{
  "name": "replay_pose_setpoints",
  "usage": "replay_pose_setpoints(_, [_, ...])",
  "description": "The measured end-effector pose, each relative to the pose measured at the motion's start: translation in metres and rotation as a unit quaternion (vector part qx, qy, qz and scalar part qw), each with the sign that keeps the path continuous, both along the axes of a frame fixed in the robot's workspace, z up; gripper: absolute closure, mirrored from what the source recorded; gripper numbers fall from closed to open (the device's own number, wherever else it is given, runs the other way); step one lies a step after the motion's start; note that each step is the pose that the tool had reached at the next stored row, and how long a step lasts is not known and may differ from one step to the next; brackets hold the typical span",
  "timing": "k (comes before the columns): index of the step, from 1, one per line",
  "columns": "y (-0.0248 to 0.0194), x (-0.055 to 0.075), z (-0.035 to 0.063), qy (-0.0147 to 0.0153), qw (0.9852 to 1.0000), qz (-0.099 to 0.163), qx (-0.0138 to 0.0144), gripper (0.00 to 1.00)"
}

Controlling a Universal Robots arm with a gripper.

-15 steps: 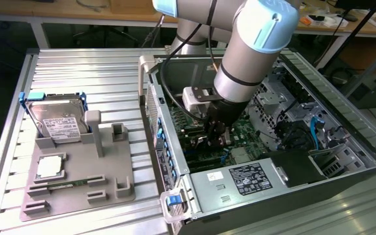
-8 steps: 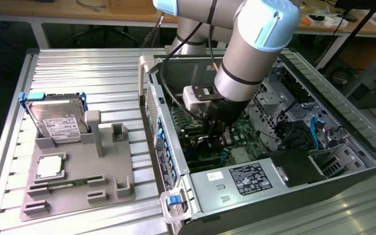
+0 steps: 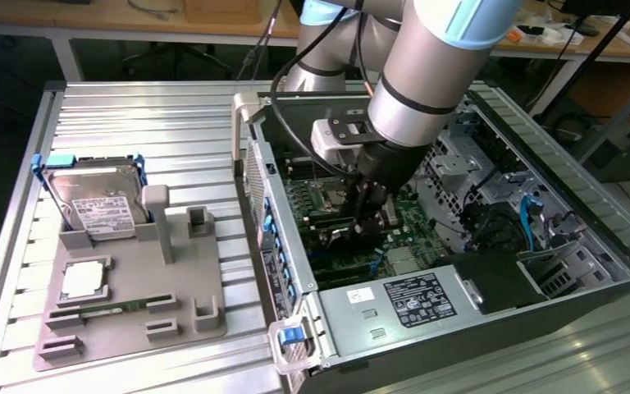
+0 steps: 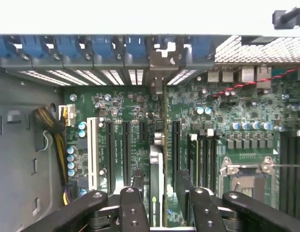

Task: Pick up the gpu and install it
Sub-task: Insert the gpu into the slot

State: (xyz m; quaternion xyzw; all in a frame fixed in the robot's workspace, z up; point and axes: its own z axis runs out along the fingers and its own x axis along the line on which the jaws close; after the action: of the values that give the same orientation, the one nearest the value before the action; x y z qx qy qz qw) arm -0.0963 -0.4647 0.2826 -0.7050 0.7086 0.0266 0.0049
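Ribbed metal makes up the surface, with workshop benches and cables in the background. On it, toward the exterior view's left, sits a grey holder tray carrying a silver hard drive, a square chip and a slim green memory stick; each rests in its own shaped cradle, presumably so the arm can find it in a fixed spot. To the exterior view's right lies an open computer case on its side, so that the motherboard faces up and the slots can be reached from above.

The gripper is down inside the case, just above the board. In the wrist view the gpu stands on edge between the two fingers, lined up with the expansion slots and with its far end toward the blue clips on the case's rear wall. The fingers stand on either side of the card with a narrow gap showing, so they look parted rather than clamped on it; the card seems to stand in its slot on its own.

How deep the card sits I cannot tell: its lower edge is hidden, the gripper blocks its near end, and the arm hides the slot in the exterior view.
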Motion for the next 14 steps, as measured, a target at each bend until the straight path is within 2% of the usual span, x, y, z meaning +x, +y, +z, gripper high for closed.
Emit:
replay_pose_setpoints(2, [0.0000,0.0000,0.0002,0.0001,1.0000,0.000,0.0006,0.61])
replay_pose_setpoints(4, [0.0000,0.0000,0.0003,0.0001,1.0000,0.001,0.0014,0.74])
replay_pose_setpoints(5, [0.0000,0.0000,0.0003,0.0001,1.0000,0.001,0.0017,0.74])
replay_pose_setpoints(8, [0.0000,0.0000,0.0004,0.0001,1.0000,0.001,0.0031,0.89])
replay_pose_setpoints(14, [0.0000,0.0000,0.0006,0.0001,1.0000,0.002,0.0058,0.89])
